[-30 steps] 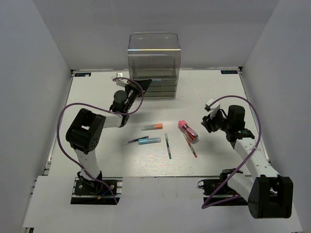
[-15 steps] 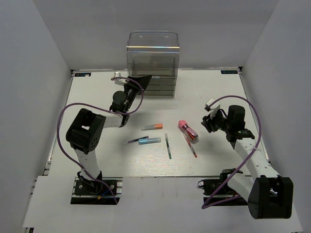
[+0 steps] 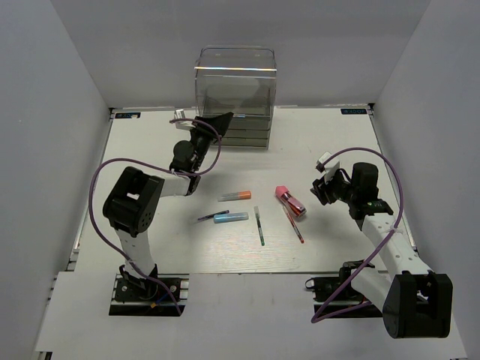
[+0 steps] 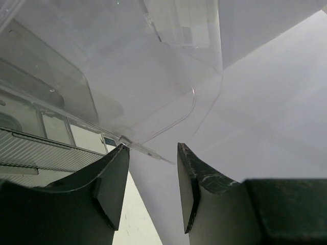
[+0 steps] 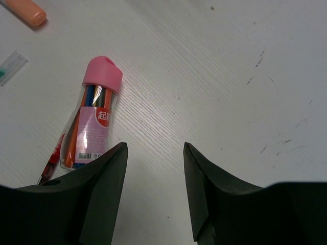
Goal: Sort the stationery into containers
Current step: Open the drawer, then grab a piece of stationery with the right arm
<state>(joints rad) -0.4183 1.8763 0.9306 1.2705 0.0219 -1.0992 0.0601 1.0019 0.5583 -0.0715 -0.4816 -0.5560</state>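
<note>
The tall clear box [image 3: 235, 86] with stacked dark drawers [image 3: 246, 135] stands at the back of the table. My left gripper [image 3: 223, 118] is open at its front left corner. In the left wrist view a thin clear edge of the box [image 4: 127, 76] lies across my left gripper [image 4: 152, 148], at the fingertips. On the table lie the pink-red tube [image 3: 289, 201], orange-and-grey marker [image 3: 235, 196], light blue marker [image 3: 230, 217], red pen [image 3: 293, 223], dark green pen [image 3: 259, 225] and dark pen [image 3: 212, 216]. My right gripper [image 3: 322, 191] is open and empty, just right of the tube [image 5: 92, 120].
White walls close in the table on the left, right and back. The right wrist view shows my right gripper [image 5: 153, 145] over bare table, with the orange marker's end [image 5: 28, 11] and the red pen [image 5: 51, 161] at the left edge.
My left gripper has moved up slightly at the box's front left corner. The clear box's top has shifted slightly left. The right arm has not moved.
</note>
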